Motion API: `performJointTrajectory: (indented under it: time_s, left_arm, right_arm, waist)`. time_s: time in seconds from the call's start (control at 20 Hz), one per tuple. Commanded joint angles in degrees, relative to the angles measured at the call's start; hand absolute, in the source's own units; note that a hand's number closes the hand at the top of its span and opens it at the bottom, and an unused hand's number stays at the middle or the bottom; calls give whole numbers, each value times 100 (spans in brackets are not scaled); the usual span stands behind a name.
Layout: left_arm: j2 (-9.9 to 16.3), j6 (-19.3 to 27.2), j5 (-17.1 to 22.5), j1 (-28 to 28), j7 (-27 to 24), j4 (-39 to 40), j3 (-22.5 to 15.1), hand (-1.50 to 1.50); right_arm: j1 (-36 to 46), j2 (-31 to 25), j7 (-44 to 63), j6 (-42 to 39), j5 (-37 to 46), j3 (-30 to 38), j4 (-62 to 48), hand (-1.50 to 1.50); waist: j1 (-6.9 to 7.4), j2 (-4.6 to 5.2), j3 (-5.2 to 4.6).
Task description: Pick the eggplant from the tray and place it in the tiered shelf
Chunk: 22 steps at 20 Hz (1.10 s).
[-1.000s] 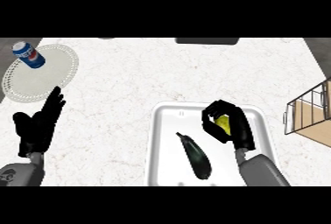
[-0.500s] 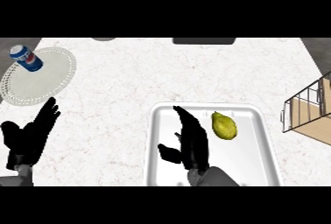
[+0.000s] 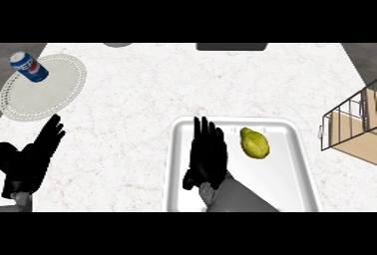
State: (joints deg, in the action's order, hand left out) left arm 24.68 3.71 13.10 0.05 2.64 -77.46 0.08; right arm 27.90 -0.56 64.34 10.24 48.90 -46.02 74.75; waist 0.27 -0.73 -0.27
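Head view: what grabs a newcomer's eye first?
The black right hand lying flat, fingers straight, over the white tray's left half, with a yellow-green fruit just beside it. Far left, a blue can stands on a lacy white plate; the left hand rests open below.

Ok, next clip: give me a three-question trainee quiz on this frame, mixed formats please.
1. True or false: the soda can stands on the tray.
2. Multiple choice: the right robot hand is
A. resting on the counter beside the tray
B. laid flat over the tray, fingers straight
C. inside the tiered shelf
3. Fill in: the yellow-green fruit lies to the ____ of the right robot hand.

Key: 1 false, it stands on the plate. 2 B. 3 right. The eggplant is not visible; the left robot hand rests open at the left edge.
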Motion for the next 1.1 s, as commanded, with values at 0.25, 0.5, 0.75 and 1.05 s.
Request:
performJointTrajectory:
  time_s: [0.25, 0.5, 0.75, 1.05]
  left_arm:
    - [-4, -51, 4, -71, 74, -159, -15, 0]
    - [82, -101, -28, -128, -32, 86, 106, 0]
    - [32, -202, 23, 91, -46, -81, 87, 0]
    - [-2, -101, -22, 204, 53, -342, 120, 0]
  right_arm:
    - [596, 51, 1461, -2851, -1306, -125, -5, -150]
    - [934, 47, 1533, -3489, -1463, 15, -375, -150]
    - [858, 48, 1721, -3402, -1618, -178, -459, -150]
    - [707, -154, 1262, -3659, -1497, 226, -817, -150]
  waist:
    - [75, 40, 13]
    - [1, 50, 11]
    - [44, 48, 17]
    - [-12, 53, 22]
